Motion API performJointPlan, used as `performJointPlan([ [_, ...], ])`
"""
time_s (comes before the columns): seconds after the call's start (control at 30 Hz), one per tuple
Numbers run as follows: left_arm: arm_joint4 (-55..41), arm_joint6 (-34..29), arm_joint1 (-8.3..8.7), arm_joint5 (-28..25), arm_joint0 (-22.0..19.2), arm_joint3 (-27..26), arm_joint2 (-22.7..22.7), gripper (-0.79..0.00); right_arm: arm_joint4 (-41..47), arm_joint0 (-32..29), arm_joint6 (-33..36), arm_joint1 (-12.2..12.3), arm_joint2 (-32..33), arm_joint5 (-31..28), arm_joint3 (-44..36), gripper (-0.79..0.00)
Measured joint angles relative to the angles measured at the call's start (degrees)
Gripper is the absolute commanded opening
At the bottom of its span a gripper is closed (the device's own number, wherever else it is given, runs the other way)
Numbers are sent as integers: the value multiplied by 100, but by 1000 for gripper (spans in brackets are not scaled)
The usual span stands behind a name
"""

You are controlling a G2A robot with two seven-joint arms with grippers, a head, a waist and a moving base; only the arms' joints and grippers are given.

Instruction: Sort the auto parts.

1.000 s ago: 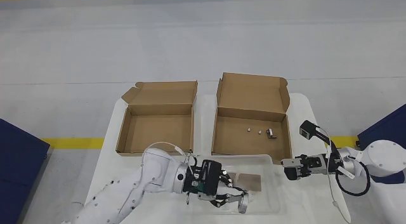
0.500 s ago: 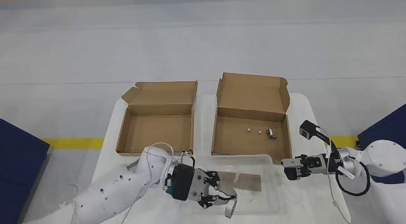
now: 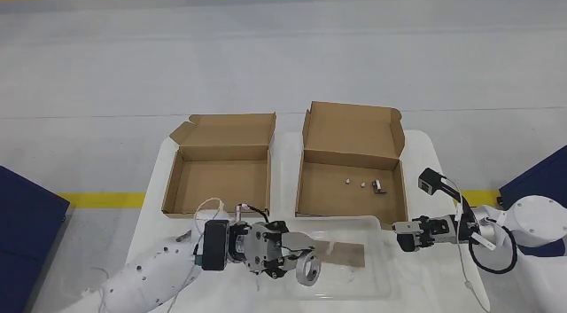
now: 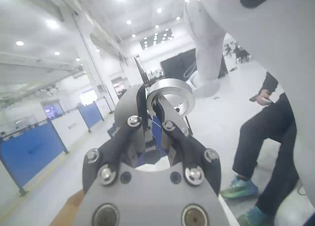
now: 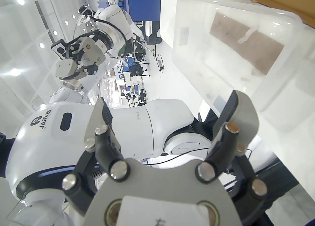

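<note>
My left gripper (image 3: 299,264) is shut on a silver metal ring (image 3: 306,269) and holds it in the air over the left part of the clear plastic bin (image 3: 354,219). In the left wrist view the ring (image 4: 172,95) is pinched by its wall between the fingers of the gripper (image 4: 150,104). My right gripper (image 5: 169,111) stands open with nothing in it, just off the bin's right end (image 3: 400,235). Its wrist view shows the left gripper (image 5: 73,69) farther off with the ring (image 5: 73,85).
Two open cardboard boxes stand behind the bin: the left box (image 3: 217,184) and the right box (image 3: 350,193), which holds three small parts (image 3: 378,185). A brown cardboard piece (image 3: 341,253) lies on the bin's floor (image 5: 246,42).
The left gripper has swung with the ring toward the left and turned, so the ring now sits over the bin's left part. The right arm has not moved.
</note>
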Motion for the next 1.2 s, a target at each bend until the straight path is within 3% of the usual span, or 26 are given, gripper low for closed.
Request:
performJointPlan([
  [0.3, -238, 1139, 59, 1138, -571, 82, 877, -785, 0, 0, 0, 0, 0, 0, 0, 0],
  [0.97, -244, 1114, 56, 1134, -550, 67, 860, -785, 0, 0, 0, 0, 0, 0, 0, 0],
  [1.2, -644, 588, -18, 1158, -334, -369, 522, -785, 0, 0, 0, 0, 0, 0, 0, 0],
])
